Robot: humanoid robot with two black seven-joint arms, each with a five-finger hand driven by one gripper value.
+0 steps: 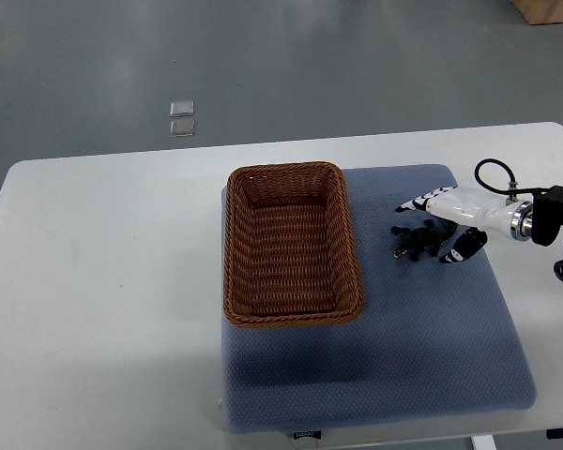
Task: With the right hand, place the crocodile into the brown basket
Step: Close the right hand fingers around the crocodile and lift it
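I see the crocodile (418,242), a small dark green toy, lying on the blue-grey mat (375,366) to the right of the brown basket (293,246), clearly outside it and with a strip of bare mat between the two. Its body runs roughly left to right, with its legs sticking out to the near and far sides. My right hand (448,225) is right over it: the white-and-black fingers (415,204) reach out past the toy's far side while a black-tipped thumb (463,248) sits at its near right end, so the hand brackets the toy. The hand is not closed on the crocodile, only cupped above it with the fingers open. The wrist, with its metal ring and a black cable loop above it, comes in from the picture's right edge.

The basket is a woven rectangular one, standing upright on the left half of the mat, its long side running away from me; I see only wicker inside it. The mat lies on a white counter (103,281) with rounded corners. Beyond the counter's far edge, two small pale square plates (181,117) sit on the grey floor.
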